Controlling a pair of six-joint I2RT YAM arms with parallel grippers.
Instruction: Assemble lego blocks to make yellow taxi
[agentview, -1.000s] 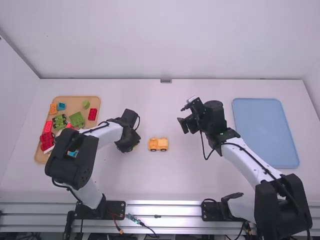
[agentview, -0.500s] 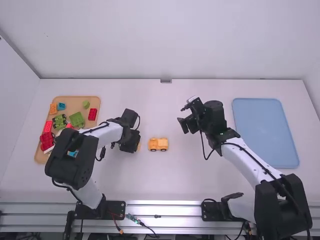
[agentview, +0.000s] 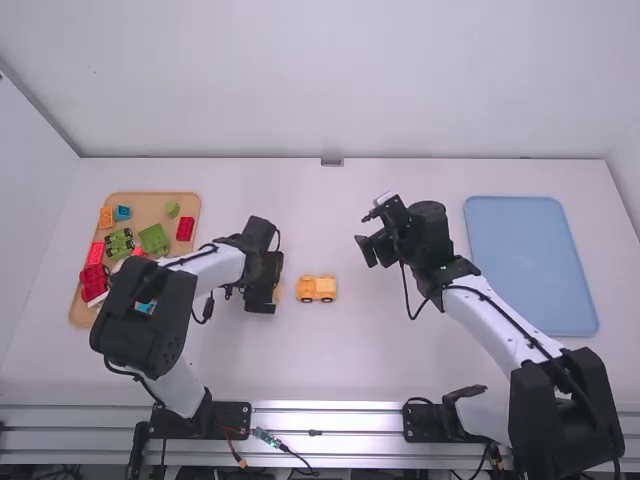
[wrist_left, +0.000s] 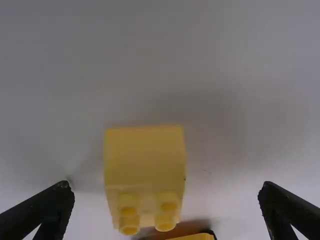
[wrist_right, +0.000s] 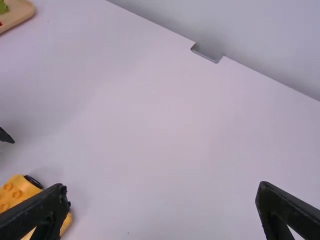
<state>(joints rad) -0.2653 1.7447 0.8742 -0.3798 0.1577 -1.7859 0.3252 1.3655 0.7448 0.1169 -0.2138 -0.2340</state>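
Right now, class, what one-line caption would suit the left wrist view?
Open left tool over a studded yellow block.

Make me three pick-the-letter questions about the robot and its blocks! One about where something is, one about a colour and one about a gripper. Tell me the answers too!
1. Where is the yellow car with wheels?
A) In the wooden tray
B) On the white table
C) On the floor

2. What colour is the big flat tray on the right side?
A) Blue
B) Pink
C) Black

3. How is the left gripper?
A) Shut on a red block
B) Shut on nothing
C) Open

Answers:
1: B, because the high view shows the car standing on the table.
2: A, because its whole flat surface is light blue.
3: C, because its fingers are spread wide, with gaps on either side of the small yellow block.
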